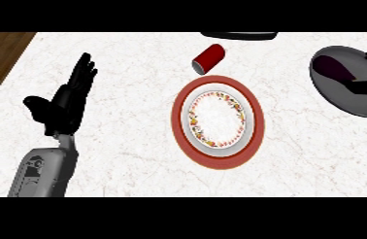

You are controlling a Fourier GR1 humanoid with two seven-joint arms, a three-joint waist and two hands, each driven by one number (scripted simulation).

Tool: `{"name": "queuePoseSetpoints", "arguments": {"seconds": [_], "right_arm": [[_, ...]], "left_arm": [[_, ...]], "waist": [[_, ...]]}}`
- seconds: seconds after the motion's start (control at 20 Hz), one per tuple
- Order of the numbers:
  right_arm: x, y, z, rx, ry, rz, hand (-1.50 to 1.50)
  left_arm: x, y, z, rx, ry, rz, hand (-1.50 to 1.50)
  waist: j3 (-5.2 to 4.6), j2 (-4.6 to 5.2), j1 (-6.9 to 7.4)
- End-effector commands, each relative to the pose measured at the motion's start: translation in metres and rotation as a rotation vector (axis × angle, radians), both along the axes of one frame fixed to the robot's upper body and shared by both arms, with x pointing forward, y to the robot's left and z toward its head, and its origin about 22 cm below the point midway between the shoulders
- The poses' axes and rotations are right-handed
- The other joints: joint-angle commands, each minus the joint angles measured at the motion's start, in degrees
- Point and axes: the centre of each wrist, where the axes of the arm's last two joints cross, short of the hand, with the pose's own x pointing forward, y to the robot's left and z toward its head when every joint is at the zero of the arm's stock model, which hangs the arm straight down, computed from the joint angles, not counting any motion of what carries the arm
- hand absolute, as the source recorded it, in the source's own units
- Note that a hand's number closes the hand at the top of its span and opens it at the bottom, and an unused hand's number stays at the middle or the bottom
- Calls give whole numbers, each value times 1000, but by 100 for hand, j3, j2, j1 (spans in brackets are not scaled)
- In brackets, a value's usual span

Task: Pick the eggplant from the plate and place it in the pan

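At right, eggplant (332, 66) inside pan (326, 90), plate (218, 121) bare, left hand (68, 97) open, holding nothing

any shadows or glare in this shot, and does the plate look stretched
Head view: the plate looks taller than wide, stretched by the steep angle; the can casts hardly any shadow on the counter; the pan is shaded darker inside; no strong glare.
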Motion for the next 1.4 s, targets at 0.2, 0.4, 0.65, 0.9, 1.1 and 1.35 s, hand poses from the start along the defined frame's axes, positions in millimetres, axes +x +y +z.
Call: {"name": "queuePoseSetpoints", "arguments": {"seconds": [0.2,0.4,0.65,0.9,1.1,1.35], "right_arm": [[-11,-2,-21,85,-123,63,-150],[-12,-19,1,163,-331,25,-150],[-41,-39,-21,336,-416,42,-150],[-82,-75,-26,425,-458,178,-150],[-99,-73,-47,451,-443,245,-150],[-132,-103,-24,419,-451,249,-150]], "left_arm": [[7,-1,12,-6,-4,12,0],[-1,9,-1,-2,2,25,0],[-10,19,-11,1,45,49,0],[-9,27,-5,15,50,93,0],[-14,20,-12,17,56,113,0],[-21,31,5,10,53,107,0]], "waist": [[-3,-34,-106],[-11,-79,-176],[-27,-150,-320],[-44,-226,-498],[-70,-296,-662],[-72,-309,-635]]}}
